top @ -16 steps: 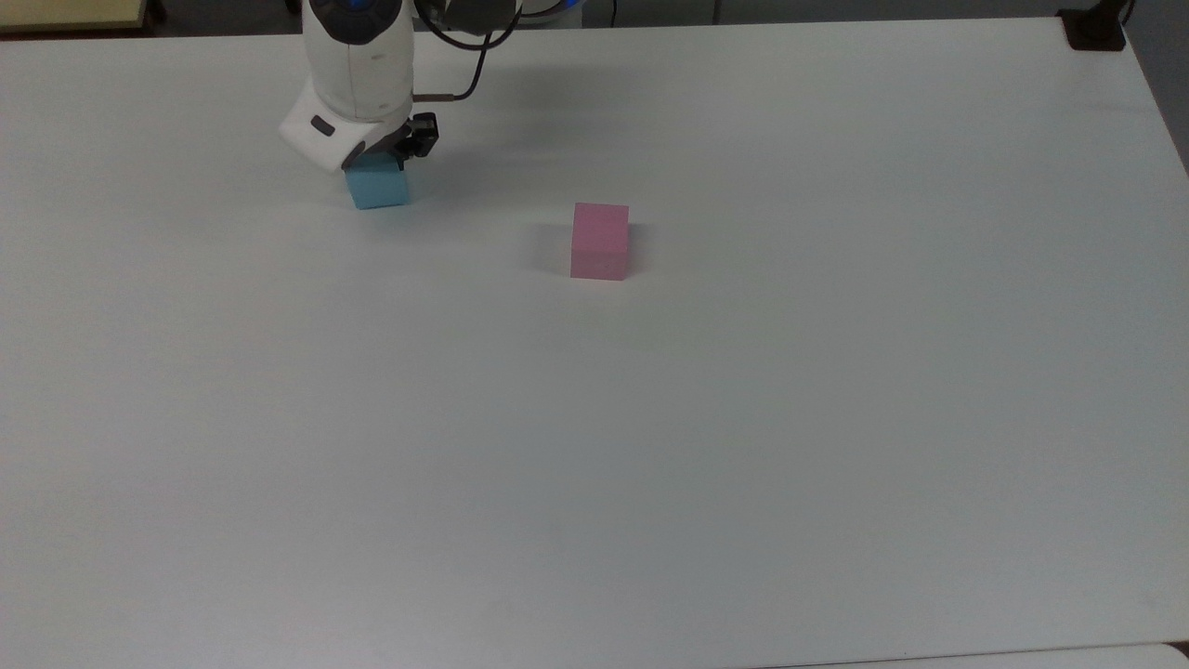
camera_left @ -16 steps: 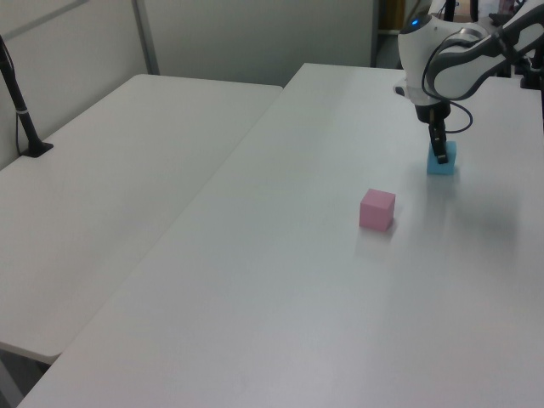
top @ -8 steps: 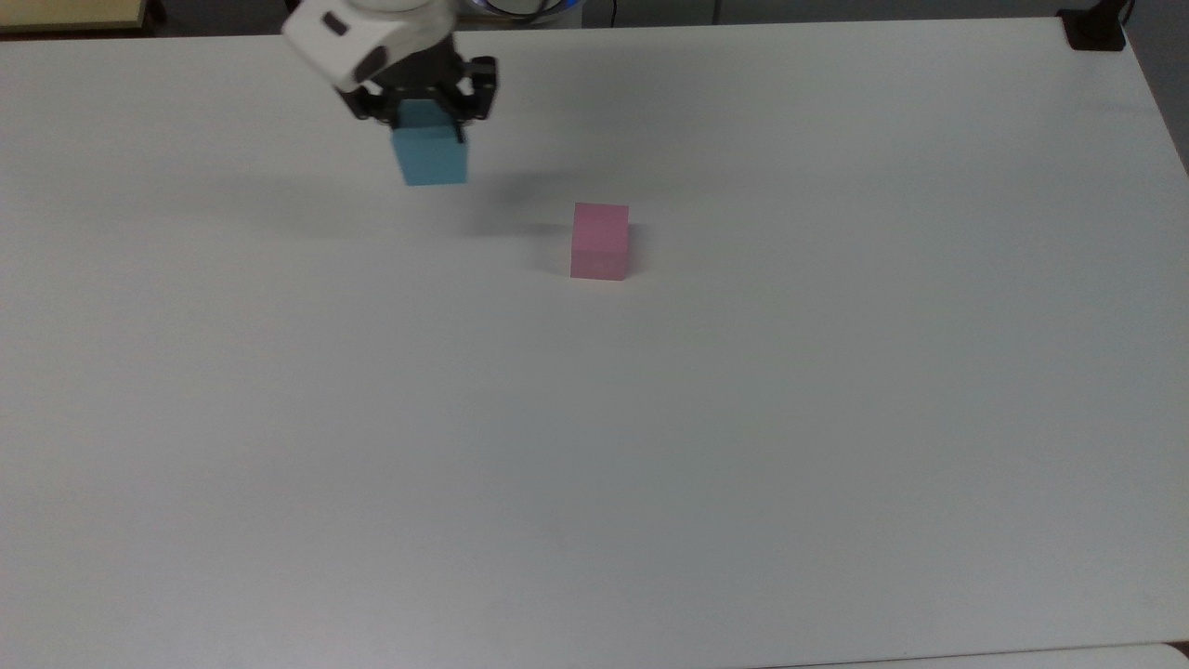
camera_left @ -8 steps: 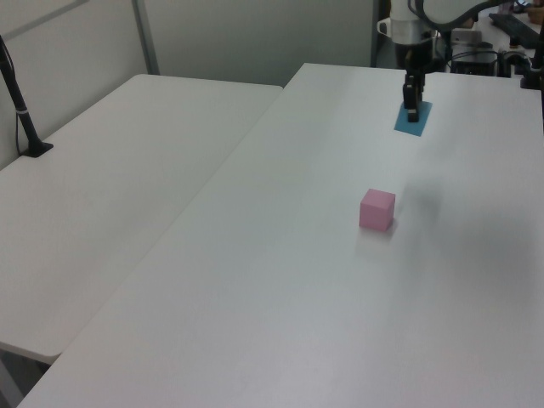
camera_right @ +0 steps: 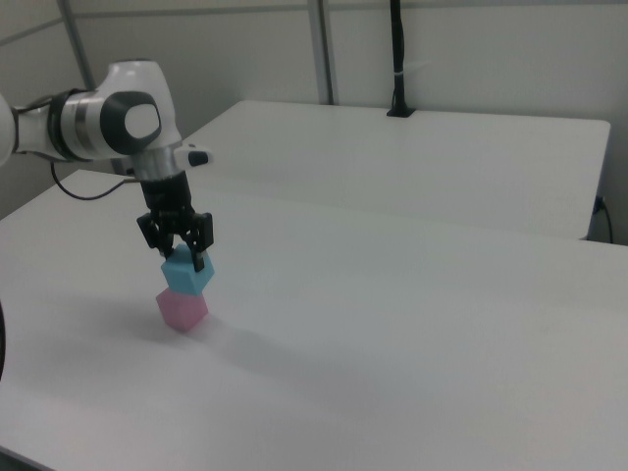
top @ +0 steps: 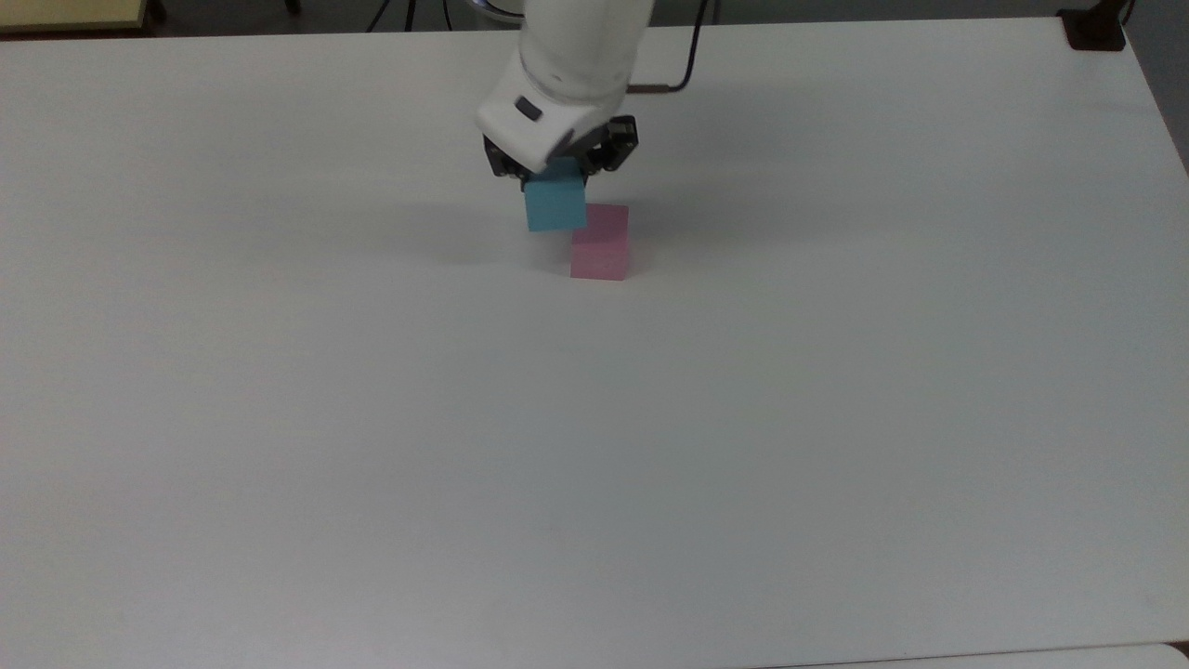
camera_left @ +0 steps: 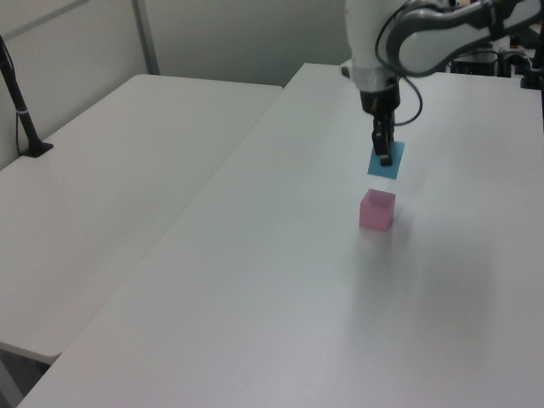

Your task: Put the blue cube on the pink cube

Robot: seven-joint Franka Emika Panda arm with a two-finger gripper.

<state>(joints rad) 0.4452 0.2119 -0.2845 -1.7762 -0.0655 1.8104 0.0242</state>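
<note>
The blue cube (top: 555, 204) hangs in the air, gripped from above by my gripper (top: 560, 172), whose black fingers are shut on its sides. The pink cube (top: 600, 243) rests on the white table, just below and to the top view's right of the blue one. In the left view the blue cube (camera_left: 386, 161) floats a short way above the pink cube (camera_left: 376, 210), under the gripper (camera_left: 384, 153). Seen in the right view, the blue cube (camera_right: 187, 272) sits close over the pink cube (camera_right: 182, 308), held by the gripper (camera_right: 181, 251); I cannot tell if the cubes touch.
The white table (top: 650, 446) stretches wide around the cubes. A second white table (camera_left: 110, 170) adjoins it on the left view's left. A black post base (top: 1094, 28) stands at the top view's far right corner.
The blue cube was lifted off the table and carried to the top view's right. It has come down from its highest point to just over the pink cube.
</note>
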